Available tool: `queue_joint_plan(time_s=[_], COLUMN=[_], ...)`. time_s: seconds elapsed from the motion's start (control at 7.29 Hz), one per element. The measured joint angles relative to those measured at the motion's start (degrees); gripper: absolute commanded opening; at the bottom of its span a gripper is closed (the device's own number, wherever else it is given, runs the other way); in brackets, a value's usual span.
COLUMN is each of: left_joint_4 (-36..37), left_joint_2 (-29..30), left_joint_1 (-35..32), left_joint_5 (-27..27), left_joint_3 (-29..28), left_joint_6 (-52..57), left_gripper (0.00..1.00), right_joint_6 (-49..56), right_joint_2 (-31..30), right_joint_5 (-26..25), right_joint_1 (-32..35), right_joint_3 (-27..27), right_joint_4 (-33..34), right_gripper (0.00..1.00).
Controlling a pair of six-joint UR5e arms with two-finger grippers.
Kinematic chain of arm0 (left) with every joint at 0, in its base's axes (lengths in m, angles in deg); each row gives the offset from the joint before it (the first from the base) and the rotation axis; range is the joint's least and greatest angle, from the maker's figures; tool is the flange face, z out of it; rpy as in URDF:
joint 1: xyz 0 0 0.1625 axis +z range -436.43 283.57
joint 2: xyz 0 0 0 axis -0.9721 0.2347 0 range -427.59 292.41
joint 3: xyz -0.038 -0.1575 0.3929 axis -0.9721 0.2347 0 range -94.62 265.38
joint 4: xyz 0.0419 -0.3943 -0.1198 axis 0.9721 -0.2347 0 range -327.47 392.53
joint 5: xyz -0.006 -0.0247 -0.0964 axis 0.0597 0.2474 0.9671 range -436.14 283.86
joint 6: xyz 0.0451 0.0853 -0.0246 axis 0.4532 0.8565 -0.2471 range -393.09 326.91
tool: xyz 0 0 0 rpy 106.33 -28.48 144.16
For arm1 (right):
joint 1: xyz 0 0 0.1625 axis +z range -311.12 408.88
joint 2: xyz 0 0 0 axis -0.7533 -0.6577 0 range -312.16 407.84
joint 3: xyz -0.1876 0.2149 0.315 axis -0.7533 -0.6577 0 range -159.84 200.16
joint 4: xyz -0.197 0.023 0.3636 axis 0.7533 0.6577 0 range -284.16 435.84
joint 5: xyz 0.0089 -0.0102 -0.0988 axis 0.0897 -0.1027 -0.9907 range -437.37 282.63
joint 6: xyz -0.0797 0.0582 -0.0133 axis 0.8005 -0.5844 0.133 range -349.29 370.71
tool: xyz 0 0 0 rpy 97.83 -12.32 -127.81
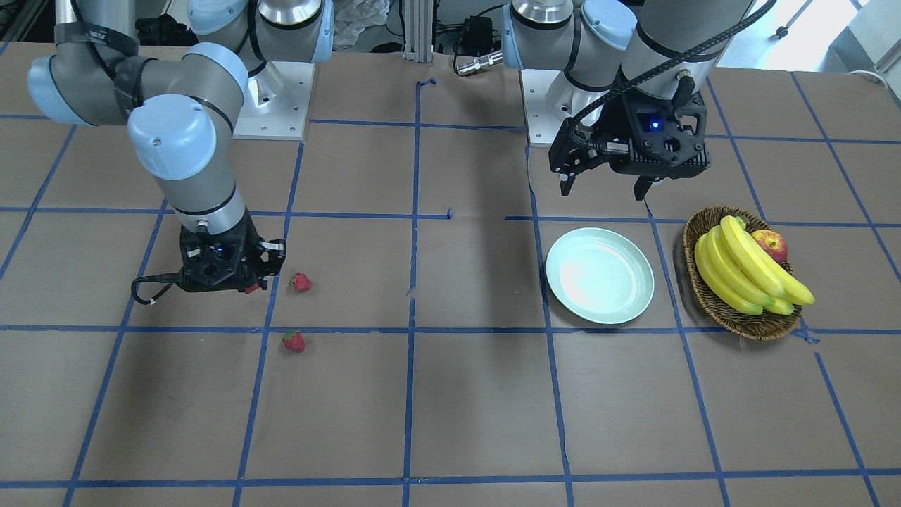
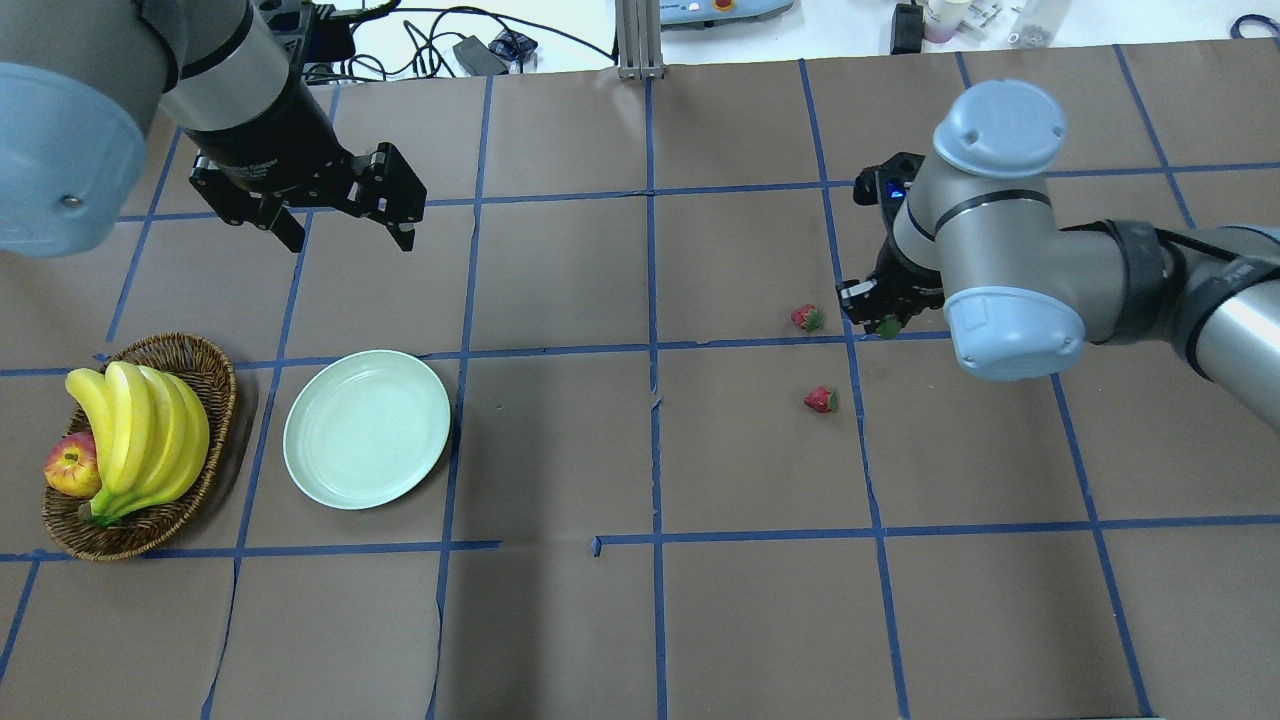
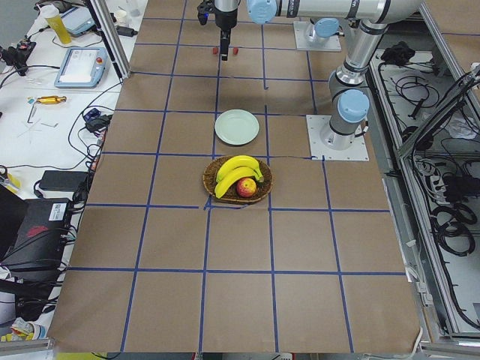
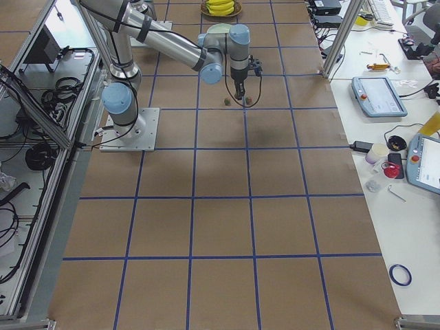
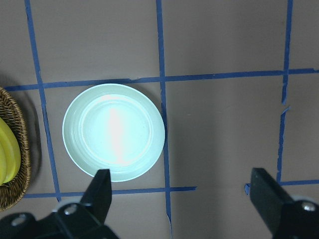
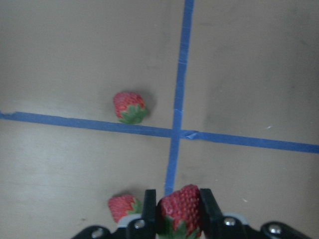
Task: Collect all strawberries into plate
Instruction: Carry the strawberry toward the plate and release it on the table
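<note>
Strawberry (image 6: 179,209) is seen pinched between the fingers (image 6: 149,206) of the right gripper (image 6: 177,195), which are drawn in to the berry's width. Its green cap is turned back toward the wrist and its tip points away. A second strawberry (image 6: 122,206) is left lying on the table (image 2: 650,620) just beside that gripper. A third strawberry (image 6: 129,106) is found a little farther off, touching the far edge of a blue tape line (image 6: 75,122).

The plate (image 2: 367,428) is set well apart from all three, across the table on the robot's left side, so the held berry is judged to need a long sideways carry. The right arm is the nearer one to the fruit, the left arm to the plate. No strawberry is shown on the plate yet, so the task is judged barely begun.

The left gripper (image 2: 350,245) is held raised about the plate, with its jaws spread wide and nothing between them. It could be met by an arm reaching in for the drop. Beyond the plate, toward the table's left end, a wicker basket (image 2: 200,350) is placed just beside it, filled with bananas (image 2: 140,430) and an apple (image 2: 68,465). It is close enough that a wide swing could brush it.
</note>
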Motion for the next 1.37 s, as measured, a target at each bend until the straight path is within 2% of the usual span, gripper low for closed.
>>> queue_joint_plan(time_s=[0.41,0.69,0.82,0.96,1.1,1.37], left_joint_4=[0.0,0.0,0.0,0.0,0.0,0.0], left_joint_2=[-0.1,0.0,0.0,-0.1,-0.1,-0.2], left_joint_1=[0.0,0.0,0.0,0.0,0.0,0.0], left_joint_5=[0.0,0.0,0.0,0.0,0.0,0.0], left_joint_3=[0.0,0.1,0.1,0.2,0.2,0.1], left_joint_6=[0.0,0.0,0.0,0.0,0.0,0.1], left_gripper=[1.00,1.00,1.00,1.00,1.00,1.00], right_joint_6=[-21.4,-30.9,-33.3,-34.4,-34.6,-34.3], right_joint_2=[5.0,11.1,13.0,14.2,15.3,16.1], right_joint_5=[2.0,2.5,2.9,3.6,4.8,7.4], right_joint_1=[13.1,20.7,23.3,24.8,25.4,25.6], right_joint_3=[-5.2,-7.3,-7.6,-7.6,-7.7,-7.7], right_joint_4=[-1.0,2.4,4.3,5.2,5.9,6.9], right_gripper=[0.00,0.00,0.05,0.79,1.00,1.00])
